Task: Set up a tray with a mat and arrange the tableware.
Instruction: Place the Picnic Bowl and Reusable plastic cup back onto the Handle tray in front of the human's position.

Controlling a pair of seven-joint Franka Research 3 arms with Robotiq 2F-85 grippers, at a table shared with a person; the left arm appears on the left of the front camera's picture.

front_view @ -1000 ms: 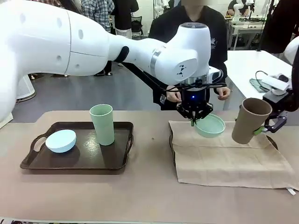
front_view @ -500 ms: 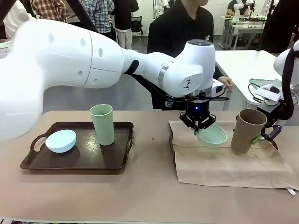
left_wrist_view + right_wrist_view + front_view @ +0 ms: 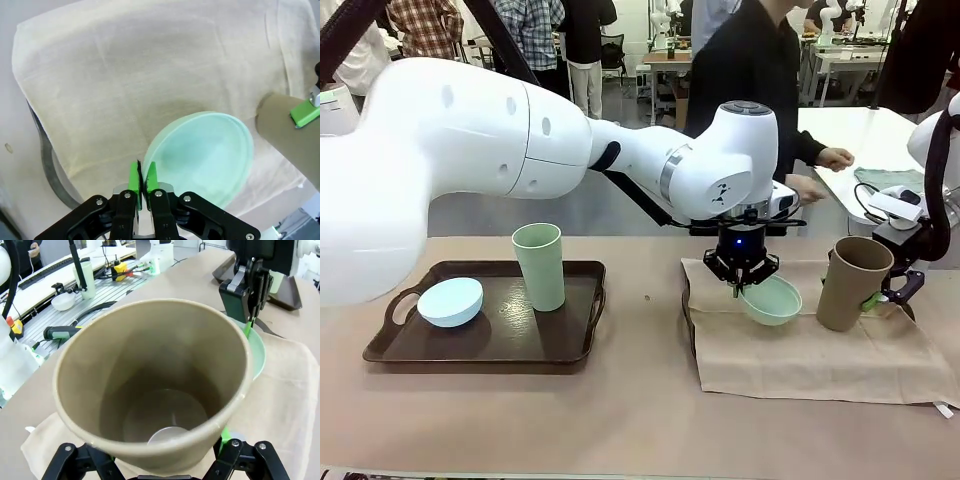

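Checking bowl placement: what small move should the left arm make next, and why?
Probably open the left gripper and lift clear: its fingers pinch the mint green bowl by its rim, and the bowl appears to rest, tilted, on the mat.

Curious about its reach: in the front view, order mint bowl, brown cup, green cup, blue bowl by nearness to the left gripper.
1. mint bowl, at the left gripper.
2. brown cup, to its right.
3. green cup, left, on tray.
4. blue bowl, tray's far left.
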